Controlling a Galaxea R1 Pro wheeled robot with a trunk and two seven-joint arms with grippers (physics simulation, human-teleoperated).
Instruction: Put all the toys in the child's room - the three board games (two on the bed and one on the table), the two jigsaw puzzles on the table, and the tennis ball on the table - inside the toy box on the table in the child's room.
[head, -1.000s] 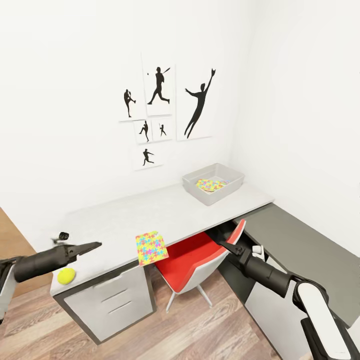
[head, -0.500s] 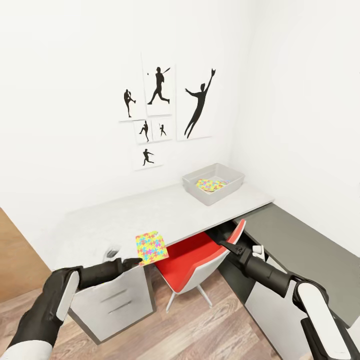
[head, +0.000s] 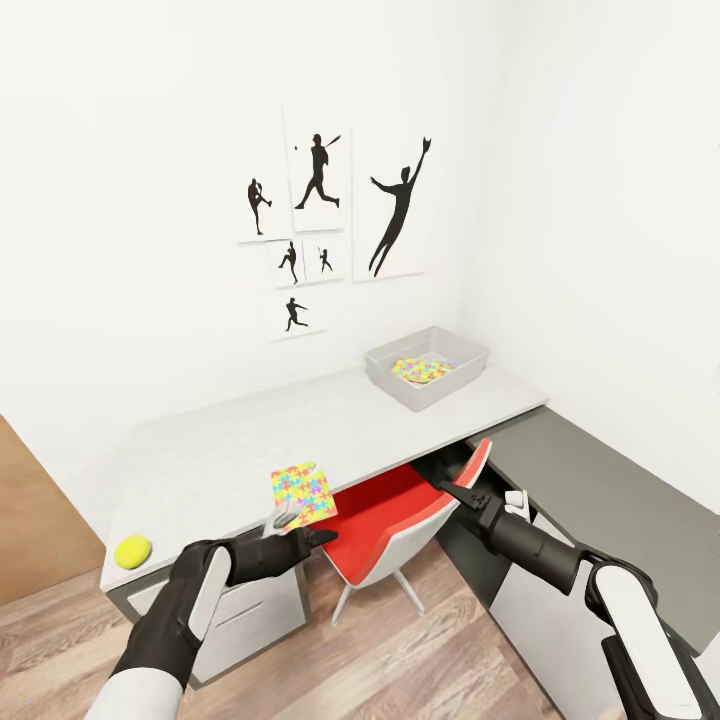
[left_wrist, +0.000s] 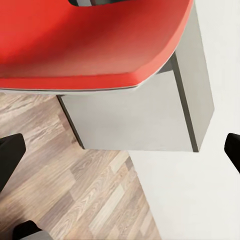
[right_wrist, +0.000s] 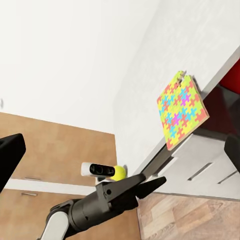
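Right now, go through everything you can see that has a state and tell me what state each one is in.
toy box: open-topped, one jigsaw inside
jigsaw puzzle in the box: lying flat
jigsaw puzzle on the table edge: overhanging the front edge, not gripped
tennis ball: resting on the table corner
left gripper: open, empty, below the overhanging jigsaw
right gripper: empty
desk drawers: closed

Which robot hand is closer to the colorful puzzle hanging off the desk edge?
Left. The left gripper sits just below the jigsaw puzzle, while the right gripper is farther off, beyond the red chair.
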